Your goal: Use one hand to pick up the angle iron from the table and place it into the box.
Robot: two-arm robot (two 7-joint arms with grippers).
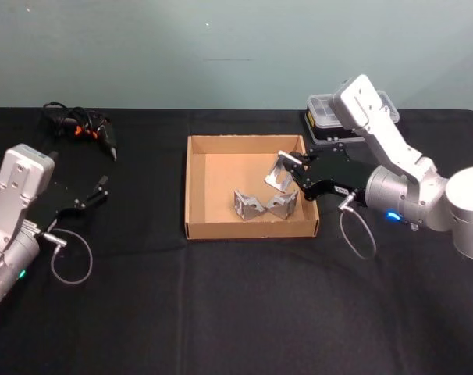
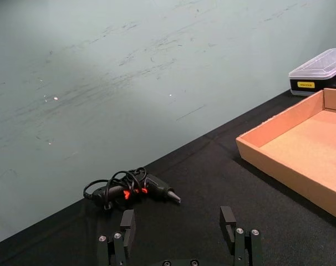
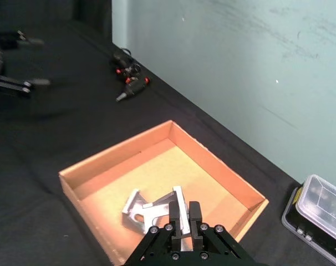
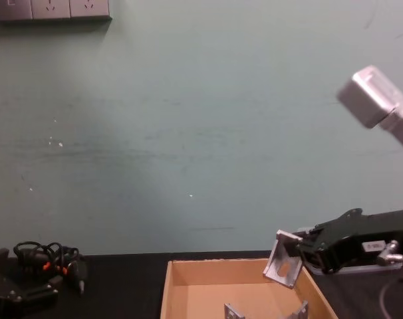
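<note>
**Right gripper holds an angle iron over the box**

In the head view the right gripper sits at centre right, reaching in over the right wall of the box. Its fingers are clamped on an angle iron, which hangs tilted above the box floor. The chest view shows this iron at lower right, overlapping the cardboard rim, pinched at its right edge by the gripper. In the right wrist view the fingers close on the upright metal piece at bottom centre.

Two more irons lie on the box floor in its lower part, just beside each other.

The left gripper rests over the table at the left of the head view, well apart from the box, its fingers spread with nothing between them. A cable tangle lies at upper left, and a black case stands behind the box at upper right
</note>
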